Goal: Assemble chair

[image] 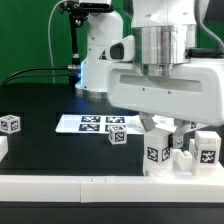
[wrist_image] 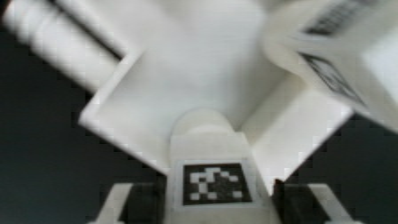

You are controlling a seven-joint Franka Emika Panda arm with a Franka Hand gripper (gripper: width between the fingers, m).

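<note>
Evidently the end effector (wrist_image: 212,190) stood clamped on a tagged chair peg (wrist_image: 214,160); alignment over the white slab (wrist_image: 125,110) needed care.

Backdrop: a green curtain or wall (image: 35,30) fills the rear of the exterior view.
Desk: a black surface (image: 40,150), matte and dark.
Desk edge: a white rail (image: 70,184) runs along the near side.
Marker board: a flat white sheet (image: 75,122) with tags lies fixed on the desk.
Cable: a dark cord (image: 40,72) curves across the green backdrop.
Light: a small blue glow (image: 77,68) shows at the rear; otherwise even and bright.
</note>
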